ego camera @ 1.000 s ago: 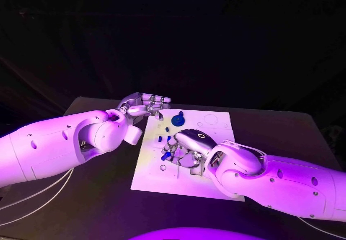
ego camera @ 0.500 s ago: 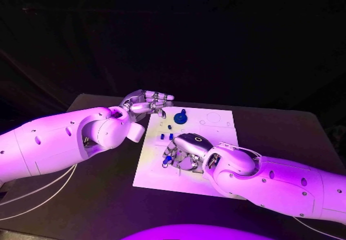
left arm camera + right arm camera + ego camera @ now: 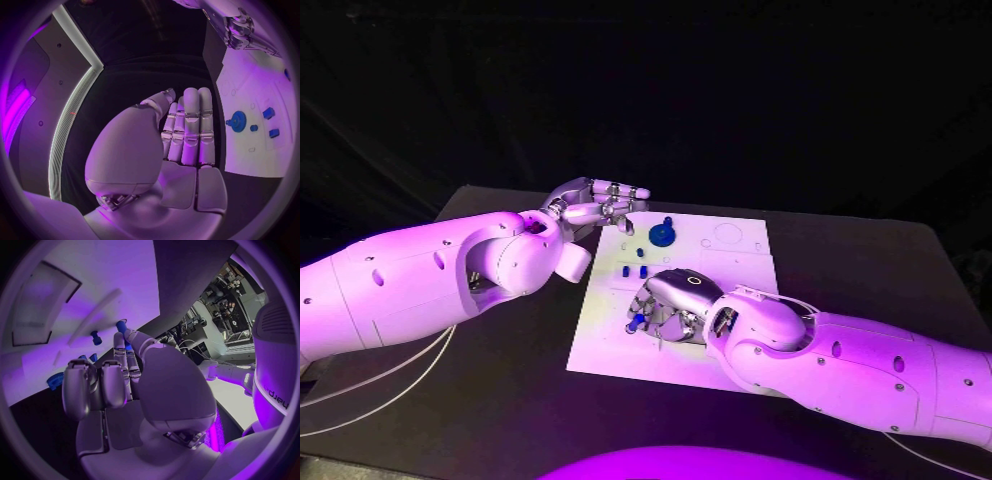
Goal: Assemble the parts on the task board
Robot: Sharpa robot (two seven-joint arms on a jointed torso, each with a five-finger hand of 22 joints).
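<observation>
The right hand (image 3: pixel 672 300) lies nearest, low over the middle of the white task board (image 3: pixel 610 355), palm down with its fingers curled toward the board's left half. A small blue part (image 3: pixel 633 322) sits at its fingertips (image 3: pixel 646 318); the right wrist view shows a blue part (image 3: pixel 122 326) pinched at the tips of its thumb and a finger just above the board (image 3: pixel 87 270), with a short blue peg (image 3: pixel 95 337) standing on the board close beside it and a blue toothed piece (image 3: pixel 55 380) partly hidden behind the curled fingers.

Just beyond the right hand, two small blue parts (image 3: pixel 635 271) lie side by side on the board, and another small blue part (image 3: pixel 640 253) rests a little farther on. Past these, near the board's far edge, stands a round blue gear (image 3: pixel 659 236); the left wrist view shows it as a toothed disc (image 3: pixel 237 121) with smaller blue pieces (image 3: pixel 269 113) near it.

The left hand (image 3: pixel 596 207) hovers at the board's far left corner, over the dark surface (image 3: pixel 502 400) and the board's edge. Its fingers (image 3: pixel 190 125) lie straight and close together, holding nothing, with the thumb apart from them.
</observation>
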